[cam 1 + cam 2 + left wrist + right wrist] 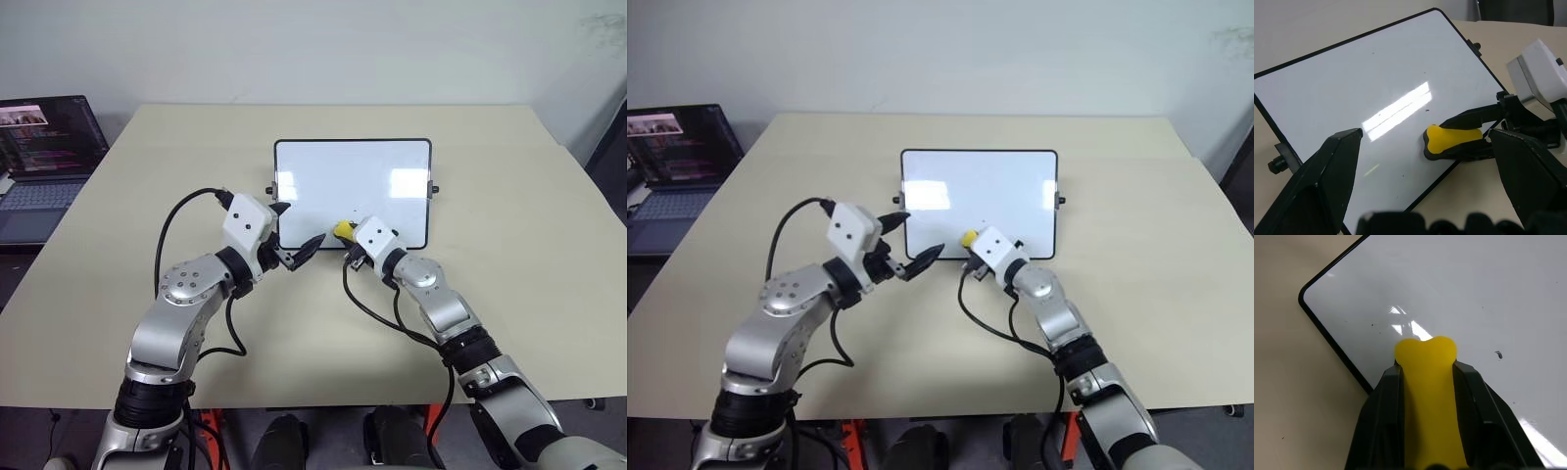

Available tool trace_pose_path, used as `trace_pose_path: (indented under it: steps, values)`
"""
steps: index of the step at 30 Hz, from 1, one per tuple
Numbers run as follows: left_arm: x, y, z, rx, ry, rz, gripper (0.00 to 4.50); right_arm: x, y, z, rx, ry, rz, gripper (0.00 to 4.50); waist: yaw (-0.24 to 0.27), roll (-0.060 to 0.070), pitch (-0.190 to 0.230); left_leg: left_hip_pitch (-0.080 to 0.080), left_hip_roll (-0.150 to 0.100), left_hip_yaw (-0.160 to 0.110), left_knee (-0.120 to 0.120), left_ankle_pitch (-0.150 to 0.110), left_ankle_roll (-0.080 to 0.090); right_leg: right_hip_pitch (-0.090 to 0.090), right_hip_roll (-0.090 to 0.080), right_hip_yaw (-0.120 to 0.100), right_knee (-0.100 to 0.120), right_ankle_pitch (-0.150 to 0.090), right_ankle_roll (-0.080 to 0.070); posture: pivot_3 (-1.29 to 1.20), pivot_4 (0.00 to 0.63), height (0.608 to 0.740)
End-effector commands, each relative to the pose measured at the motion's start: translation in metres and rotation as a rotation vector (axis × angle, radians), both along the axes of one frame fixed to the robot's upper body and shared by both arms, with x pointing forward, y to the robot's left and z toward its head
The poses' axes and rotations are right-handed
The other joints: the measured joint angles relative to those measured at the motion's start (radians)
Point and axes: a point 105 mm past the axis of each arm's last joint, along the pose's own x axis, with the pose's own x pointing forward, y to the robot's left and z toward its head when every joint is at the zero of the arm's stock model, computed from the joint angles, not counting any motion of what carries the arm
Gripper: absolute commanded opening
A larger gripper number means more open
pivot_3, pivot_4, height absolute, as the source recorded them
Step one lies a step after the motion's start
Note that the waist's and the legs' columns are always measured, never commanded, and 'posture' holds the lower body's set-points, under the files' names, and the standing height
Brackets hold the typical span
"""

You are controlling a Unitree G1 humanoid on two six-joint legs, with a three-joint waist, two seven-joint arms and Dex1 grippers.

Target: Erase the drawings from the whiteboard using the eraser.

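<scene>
a wide, pale beige table [509, 274] is bearing everything here, with a dark laptop [44, 162] sitting at its far left edge, well apart from both sets of jaws. the small rectangular glossy white whiteboard [372, 171] with its thin black frame, rounded corners and black side knobs is lying just ahead of both grippers, its near edge running right beneath their fingertips. its surface is looking almost clean, carrying only a few tiny dark specks [1498, 354] of marker just beside the eraser's tip; no whole digits are showing.

the left gripper [299, 250] is hanging by the board's near left corner with its two black fingers spread wide and holding nothing. the board's near edge is lying in the gap between them, and the eraser is showing just beyond that gap.

the right gripper [345, 235] is pinching the small yellow block eraser [1427, 382] with the black underside between its two black fingers, which are clamping it along both long sides. the eraser's rounded yellow tip is poking out past the fingertips and is lying over the board close to its near edge; its black base appears to be touching the white surface.
</scene>
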Motion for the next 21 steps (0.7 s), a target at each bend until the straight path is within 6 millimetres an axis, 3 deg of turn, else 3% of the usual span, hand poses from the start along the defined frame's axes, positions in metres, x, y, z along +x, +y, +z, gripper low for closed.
trace_pose_path:
  steps: [1, 5, 10, 14, 17, 21]
  values:
    - [-0.001, -0.001, 0.011, -0.01, -0.043, -0.004, 4.5, 0.0, -0.011, -0.001, -0.009, 0.026, -0.03, 1.1, 0.001, 0.0, 0.0, 0.0, 0.0, 0.0, 0.0, 0.0, 0.0, 0.0, 0.0, 0.0, 0.0, 0.0, 0.0, 0.0, 0.15, 0.74]
    - [-0.001, -0.001, 0.011, -0.013, -0.04, -0.007, 4.5, -0.003, -0.016, 0.023, 0.045, -0.01, -0.036, 1.1, 0.001, 0.0, 0.0, -0.001, 0.0, -0.001, 0.0, 0.0, 0.0, -0.001, 0.0, 0.0, 0.0, 0.0, 0.0, 0.0, 0.15, 0.74]
    - [0.001, -0.003, 0.01, -0.018, -0.034, -0.012, 4.5, -0.008, -0.025, 0.085, 0.194, -0.151, -0.036, 1.1, 0.003, 0.0, 0.0, -0.006, 0.0, -0.001, 0.0, 0.0, 0.0, -0.004, 0.0, -0.001, -0.002, 0.0, 0.0, 0.0, 0.15, 0.74]
    - [0.003, -0.003, 0.01, -0.019, -0.033, -0.016, 4.5, -0.005, -0.034, 0.116, 0.287, -0.239, -0.076, 1.1, 0.001, 0.0, 0.0, -0.006, 0.0, -0.002, 0.0, 0.0, 0.0, -0.004, 0.0, -0.002, -0.004, 0.0, 0.0, 0.0, 0.15, 0.74]
    - [0.004, -0.003, 0.009, -0.018, -0.032, -0.019, 4.5, 0.004, -0.039, 0.125, 0.305, -0.277, -0.122, 1.1, 0.001, 0.0, 0.0, -0.006, 0.0, -0.002, -0.001, 0.0, 0.0, -0.004, 0.0, -0.002, -0.004, 0.0, 0.0, 0.0, 0.15, 0.74]
    - [0.006, -0.002, 0.01, -0.017, -0.034, -0.021, 4.5, 0.017, -0.04, 0.117, 0.285, -0.266, -0.159, 1.1, 0.001, 0.0, 0.0, -0.006, 0.0, -0.002, -0.001, 0.0, 0.0, -0.004, 0.0, -0.002, -0.005, 0.0, 0.0, 0.0, 0.15, 0.74]
